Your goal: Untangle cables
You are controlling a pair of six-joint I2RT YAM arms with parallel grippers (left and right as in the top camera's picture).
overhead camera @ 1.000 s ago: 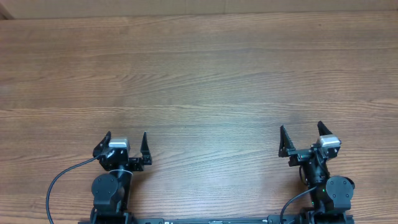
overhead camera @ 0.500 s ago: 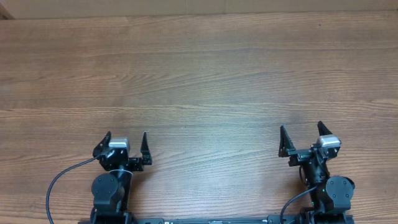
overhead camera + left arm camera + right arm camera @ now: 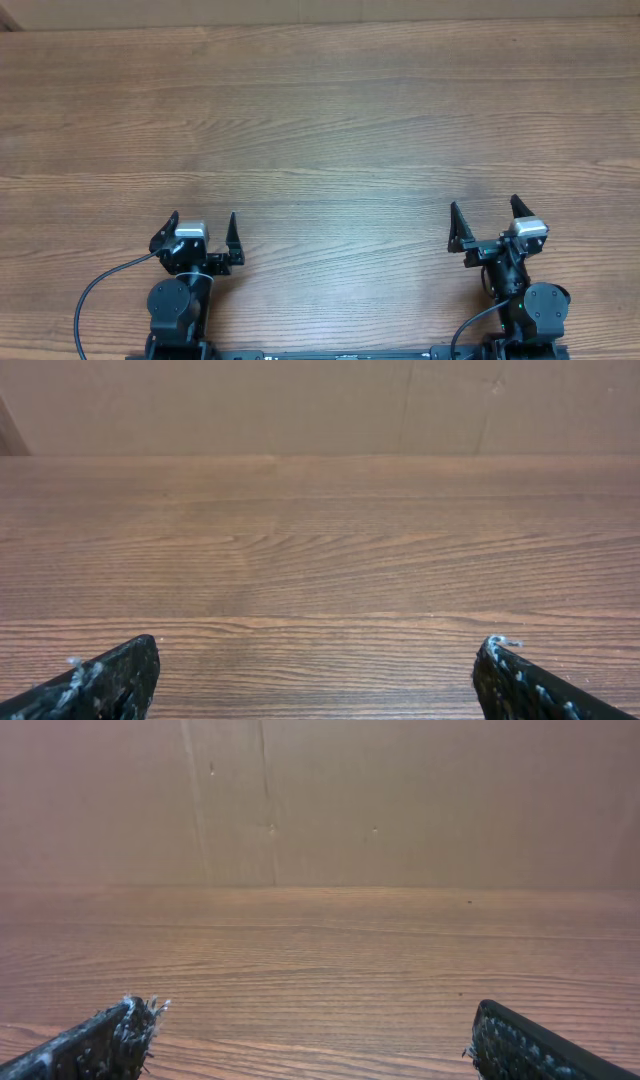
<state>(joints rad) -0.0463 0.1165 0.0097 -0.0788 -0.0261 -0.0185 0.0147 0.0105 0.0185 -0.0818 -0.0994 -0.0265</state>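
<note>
No cables show in any of the three views, so I cannot say where they are; only the bare wood of the tabletop is visible. The left tool stands fully open near the front edge and holds nothing. The right tool is also wide open and empty, well apart from the left one. In my judgement the untangling is either not begun or already over; the pictures cannot decide which.
</note>
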